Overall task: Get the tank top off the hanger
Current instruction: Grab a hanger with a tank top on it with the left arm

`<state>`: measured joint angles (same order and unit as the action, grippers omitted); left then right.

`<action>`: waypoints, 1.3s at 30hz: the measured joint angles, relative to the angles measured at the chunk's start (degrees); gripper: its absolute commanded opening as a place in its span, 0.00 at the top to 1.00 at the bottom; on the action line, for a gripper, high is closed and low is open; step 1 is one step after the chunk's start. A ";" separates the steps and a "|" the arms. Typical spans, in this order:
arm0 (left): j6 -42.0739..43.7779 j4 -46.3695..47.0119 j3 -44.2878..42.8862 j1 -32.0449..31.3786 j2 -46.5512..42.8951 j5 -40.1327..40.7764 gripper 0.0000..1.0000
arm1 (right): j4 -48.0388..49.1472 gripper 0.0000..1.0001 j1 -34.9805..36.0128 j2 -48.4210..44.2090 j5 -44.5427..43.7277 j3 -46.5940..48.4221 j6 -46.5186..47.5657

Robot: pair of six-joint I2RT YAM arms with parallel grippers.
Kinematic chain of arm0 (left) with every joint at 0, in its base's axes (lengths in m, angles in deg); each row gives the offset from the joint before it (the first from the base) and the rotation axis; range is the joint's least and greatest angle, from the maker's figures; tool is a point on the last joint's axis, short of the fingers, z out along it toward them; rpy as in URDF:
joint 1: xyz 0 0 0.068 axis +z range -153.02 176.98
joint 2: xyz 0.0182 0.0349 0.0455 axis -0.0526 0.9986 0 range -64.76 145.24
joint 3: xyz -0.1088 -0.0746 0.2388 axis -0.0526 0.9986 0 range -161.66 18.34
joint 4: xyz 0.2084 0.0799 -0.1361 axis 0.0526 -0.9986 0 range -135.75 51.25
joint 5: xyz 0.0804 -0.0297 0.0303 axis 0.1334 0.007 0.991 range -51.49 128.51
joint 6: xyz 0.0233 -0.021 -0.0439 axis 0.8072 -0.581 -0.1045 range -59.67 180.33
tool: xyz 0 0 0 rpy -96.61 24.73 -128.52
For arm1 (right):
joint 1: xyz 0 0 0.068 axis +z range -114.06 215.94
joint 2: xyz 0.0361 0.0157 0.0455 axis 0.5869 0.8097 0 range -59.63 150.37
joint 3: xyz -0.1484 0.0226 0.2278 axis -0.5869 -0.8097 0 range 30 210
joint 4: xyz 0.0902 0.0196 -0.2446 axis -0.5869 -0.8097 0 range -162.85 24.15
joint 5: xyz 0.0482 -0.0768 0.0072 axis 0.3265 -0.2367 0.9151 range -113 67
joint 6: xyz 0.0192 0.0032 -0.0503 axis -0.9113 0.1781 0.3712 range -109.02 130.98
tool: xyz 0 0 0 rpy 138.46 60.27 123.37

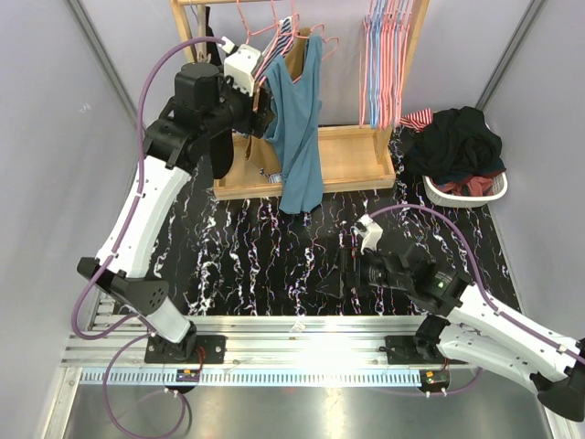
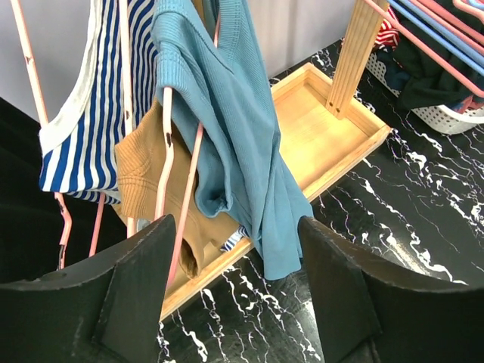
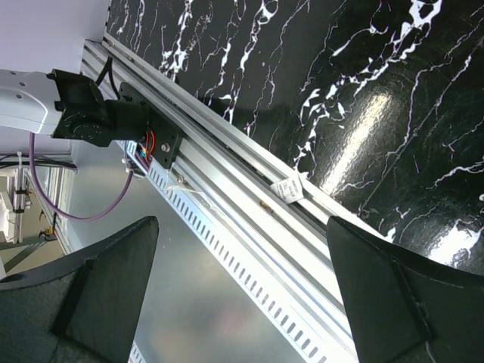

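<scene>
A blue tank top hangs from a pink hanger on the wooden rack, its hem reaching down past the rack's base. My left gripper is raised just left of it, at chest height of the garment. In the left wrist view the tank top drapes over the pink hanger's bars, beyond my left gripper, whose jaws stand apart with nothing between them. My right gripper lies low over the black marbled table, and its own view shows it open and empty.
On the same rack hang a blue-and-white striped garment and a tan one, left of the tank top. A bundle of bare hangers hangs at the rack's right end. A white basket of dark clothes stands at the right. The wooden base tray lies below.
</scene>
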<state>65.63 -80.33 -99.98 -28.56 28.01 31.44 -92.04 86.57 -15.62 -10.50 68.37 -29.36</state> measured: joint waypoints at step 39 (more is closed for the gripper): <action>-0.76 0.39 -2.08 0.11 3.87 -1.38 0.89 | -1.05 0.01 0.00 -1.16 -1.49 -2.40 -0.52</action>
<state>64.86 -79.94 -102.06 -28.45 31.88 30.06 -93.09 86.57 -16.78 -11.99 65.97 -29.88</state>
